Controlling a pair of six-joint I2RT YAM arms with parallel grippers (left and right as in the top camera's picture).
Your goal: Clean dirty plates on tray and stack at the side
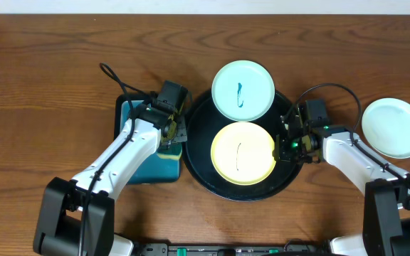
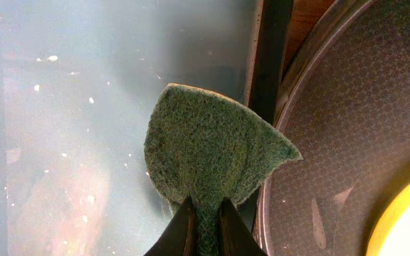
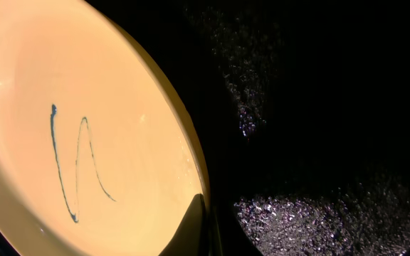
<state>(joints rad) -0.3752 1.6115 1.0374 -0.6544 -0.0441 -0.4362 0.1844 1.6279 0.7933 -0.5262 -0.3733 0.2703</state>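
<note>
The left gripper pinches a green scouring pad over the teal tray, at 9 o'clock of the black tray. The yellow plate (thin blue squiggle on it) lies in the black tray. The right gripper, fingers pressed together, sits at its 3 o'clock rim. A scribbled mint plate overlaps the black tray's 12 o'clock edge. Another mint plate rests on the table at 3 o'clock, well apart.

The left arm and right arm share white shells, black joints and looping black cables.
</note>
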